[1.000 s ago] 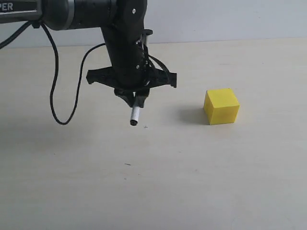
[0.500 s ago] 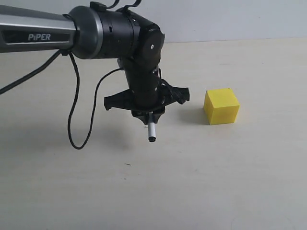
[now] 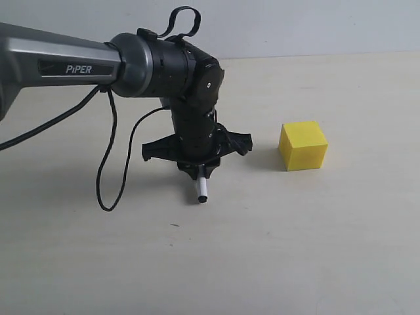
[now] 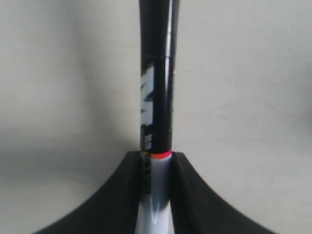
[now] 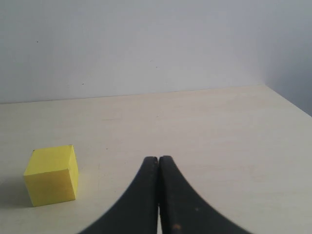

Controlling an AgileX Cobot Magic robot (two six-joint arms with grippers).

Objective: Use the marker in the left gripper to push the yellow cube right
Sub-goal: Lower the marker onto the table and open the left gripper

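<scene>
The yellow cube (image 3: 303,145) rests on the pale table, right of centre in the exterior view; the right wrist view also shows the yellow cube (image 5: 52,174). My left gripper (image 3: 199,172) points down, shut on the marker (image 3: 201,190), whose lower end is at or just above the table, well left of the cube and apart from it. The left wrist view shows the marker (image 4: 157,97) with its white barrel clamped between the black fingers (image 4: 122,195). My right gripper (image 5: 159,159) is shut and holds nothing; the cube lies off to one side of it.
A black cable (image 3: 108,164) loops down from the left arm (image 3: 79,65) to just above the table. The pale table (image 3: 295,249) runs back to a light wall (image 3: 315,26).
The left gripper has moved right and down with the marker, bringing the marker's lower end near the table and closer to the cube. The cube has stayed in place.
</scene>
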